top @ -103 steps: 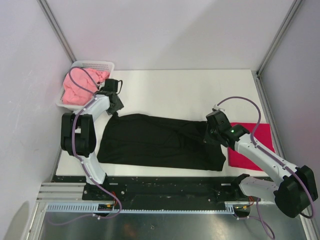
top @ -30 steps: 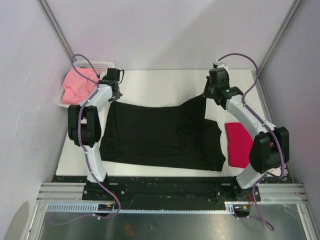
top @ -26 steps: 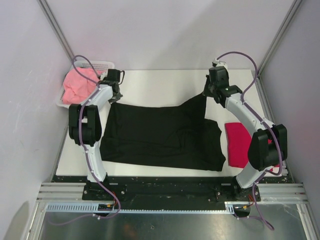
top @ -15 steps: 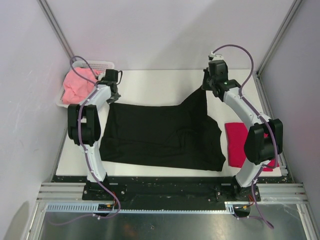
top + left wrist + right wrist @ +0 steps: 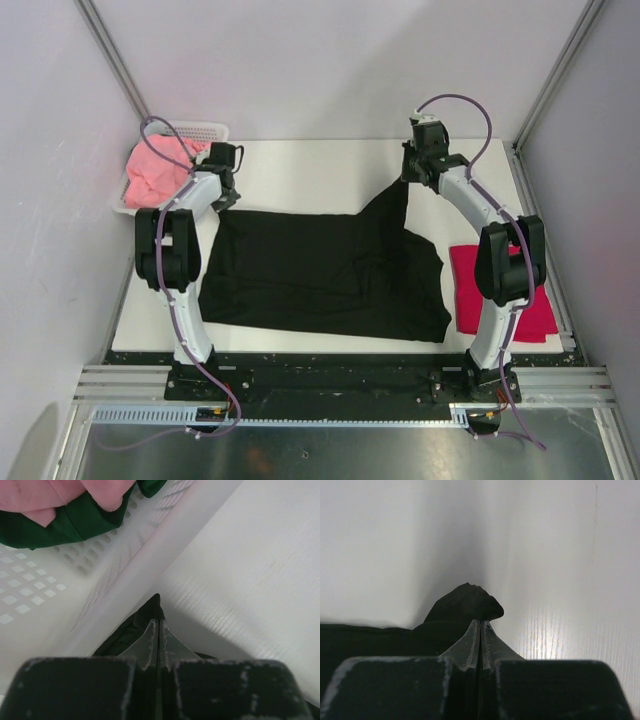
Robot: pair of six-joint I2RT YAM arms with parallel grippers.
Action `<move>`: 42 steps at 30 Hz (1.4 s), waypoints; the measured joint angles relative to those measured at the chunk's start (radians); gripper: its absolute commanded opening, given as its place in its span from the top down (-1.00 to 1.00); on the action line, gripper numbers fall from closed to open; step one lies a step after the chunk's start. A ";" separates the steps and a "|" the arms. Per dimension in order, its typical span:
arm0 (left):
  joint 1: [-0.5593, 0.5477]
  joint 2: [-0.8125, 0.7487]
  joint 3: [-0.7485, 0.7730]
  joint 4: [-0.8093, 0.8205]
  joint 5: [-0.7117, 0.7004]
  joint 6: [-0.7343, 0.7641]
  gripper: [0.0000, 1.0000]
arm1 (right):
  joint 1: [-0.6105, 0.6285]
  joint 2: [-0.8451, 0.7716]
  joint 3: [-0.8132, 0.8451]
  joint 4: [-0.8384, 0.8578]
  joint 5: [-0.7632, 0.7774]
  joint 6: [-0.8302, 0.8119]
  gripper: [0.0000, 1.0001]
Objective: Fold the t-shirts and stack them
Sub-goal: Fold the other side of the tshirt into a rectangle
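The black t-shirt (image 5: 320, 270) lies spread across the white table (image 5: 310, 170). My left gripper (image 5: 222, 198) is shut on its far left corner (image 5: 150, 607), close beside the basket. My right gripper (image 5: 408, 180) is shut on a bunch of the same black cloth (image 5: 467, 605) and holds the far right corner stretched up and back as a peak. A folded crimson red t-shirt (image 5: 472, 310) lies flat at the right, partly under my right arm. The salmon pink t-shirt (image 5: 155, 168) is heaped in the basket, and its pink cloth (image 5: 60, 495) shows in the left wrist view.
The white mesh basket (image 5: 195, 130) stands in the far left corner, its wall (image 5: 50, 585) right beside my left fingers. A dark green cloth (image 5: 65, 525) lies in it under the pink one. Grey walls and metal posts enclose the table on three sides.
My right gripper has carried its black corner farther back and a little left, pulling that side of the shirt up into a taller peak. The left gripper has held its place by the basket.
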 measured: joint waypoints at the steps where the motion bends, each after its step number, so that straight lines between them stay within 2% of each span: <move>1: 0.000 0.000 0.000 0.000 0.001 0.000 1.00 | 0.000 0.000 0.002 -0.005 0.000 0.000 1.00; 12: 0.003 -0.010 -0.031 0.003 0.016 0.007 1.00 | 0.004 -0.072 0.009 -0.050 -0.044 0.022 1.00; 20: 0.008 -0.077 -0.117 0.004 0.021 0.006 1.00 | 0.016 -0.389 -0.262 -0.150 -0.118 0.126 1.00; 26: 0.022 -0.150 -0.206 0.021 0.023 0.004 1.00 | 0.079 -0.601 -0.475 -0.233 -0.136 0.190 1.00; 33: 0.026 -0.246 -0.309 0.049 0.028 -0.005 1.00 | 0.132 -0.738 -0.618 -0.285 -0.152 0.257 1.00; 42: 0.026 -0.328 -0.452 0.058 0.028 -0.039 1.00 | 0.212 -0.850 -0.714 -0.333 -0.142 0.344 1.00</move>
